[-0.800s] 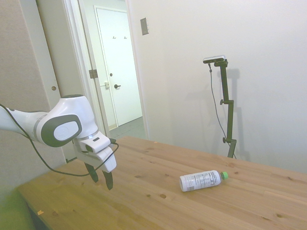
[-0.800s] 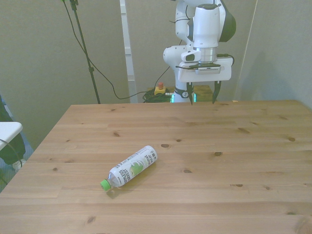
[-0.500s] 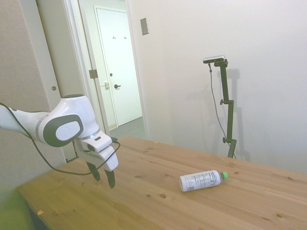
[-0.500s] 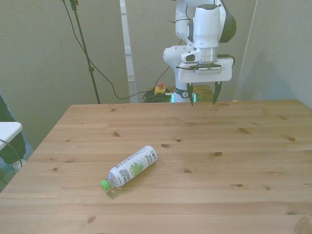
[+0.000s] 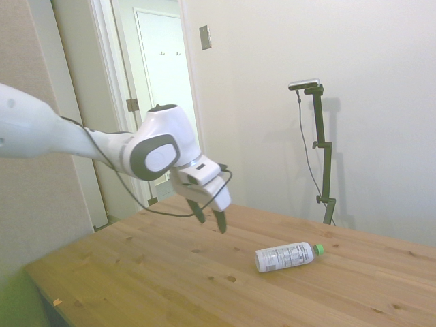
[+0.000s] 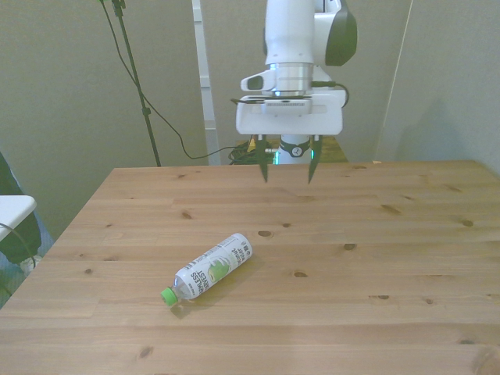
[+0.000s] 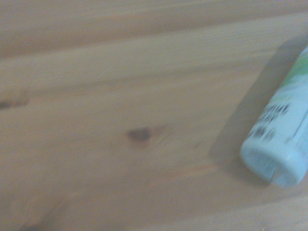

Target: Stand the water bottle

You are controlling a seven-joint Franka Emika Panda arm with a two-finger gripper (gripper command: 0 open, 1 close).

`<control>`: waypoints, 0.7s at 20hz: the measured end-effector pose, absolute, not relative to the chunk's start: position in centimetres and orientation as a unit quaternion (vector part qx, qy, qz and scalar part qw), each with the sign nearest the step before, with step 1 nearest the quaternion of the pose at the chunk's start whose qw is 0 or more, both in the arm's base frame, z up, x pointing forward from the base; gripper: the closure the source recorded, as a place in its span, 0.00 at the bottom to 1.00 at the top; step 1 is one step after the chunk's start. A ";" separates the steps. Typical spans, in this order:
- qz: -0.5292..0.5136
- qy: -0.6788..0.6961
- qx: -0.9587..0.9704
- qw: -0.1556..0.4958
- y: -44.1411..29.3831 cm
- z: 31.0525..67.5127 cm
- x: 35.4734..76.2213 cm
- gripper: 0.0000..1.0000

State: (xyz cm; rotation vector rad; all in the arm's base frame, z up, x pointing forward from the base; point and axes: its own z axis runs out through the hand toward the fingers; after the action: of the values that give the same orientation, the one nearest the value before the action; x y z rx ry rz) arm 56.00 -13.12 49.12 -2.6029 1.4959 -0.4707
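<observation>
The water bottle (image 6: pixel 210 268) lies on its side on the wooden table (image 6: pixel 375 258), its green cap toward the front view's left and near edge. The side view shows the water bottle (image 5: pixel 286 256) with its cap pointing right. My gripper (image 6: pixel 287 169) hangs open above the table, behind the bottle and to the front view's right of it, not touching it. In the side view my gripper (image 5: pixel 211 219) is up and to the left of the bottle. The wrist view catches only the blurred base end of the bottle (image 7: pixel 284 144).
A white object (image 6: pixel 12 211) pokes in past the table's edge at the front view's left. A doorway and white door (image 5: pixel 167 102) stand behind the arm in the side view. Dark knots (image 7: pixel 139 134) mark the wood.
The arm has swung out over the table toward the bottle, and the gripper has risen and moved to the front view's left. The bottle has not moved. The fingers stay open.
</observation>
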 end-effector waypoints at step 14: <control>-0.211 0.581 -0.785 0.026 -23.7 49.4 66.0 0.00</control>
State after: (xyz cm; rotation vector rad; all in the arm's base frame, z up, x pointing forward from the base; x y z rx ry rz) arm 66.02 -23.72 49.37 -2.4269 1.7965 -0.6527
